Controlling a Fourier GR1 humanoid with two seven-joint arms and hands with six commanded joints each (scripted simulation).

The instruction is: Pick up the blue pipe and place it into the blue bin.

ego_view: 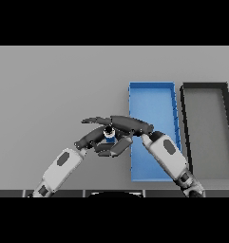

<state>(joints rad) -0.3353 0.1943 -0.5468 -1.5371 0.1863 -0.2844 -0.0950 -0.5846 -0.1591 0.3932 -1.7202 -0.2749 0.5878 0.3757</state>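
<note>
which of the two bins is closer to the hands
The blue bin, just left of the black bin; the right hand reaches across its left edge.

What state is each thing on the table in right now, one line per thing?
blue pipe: between the two hands, left of the bin, mostly hidden.
blue bin: open-topped, nothing visible inside.
black bin: open-topped, nothing inside.
right hand: fingers extended over the pipe.
left hand: fingers curled beside the pipe.

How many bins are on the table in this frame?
2. The blue bin sits right of centre, partly behind the right hand; the black bin stands beside it, farther right.
</note>
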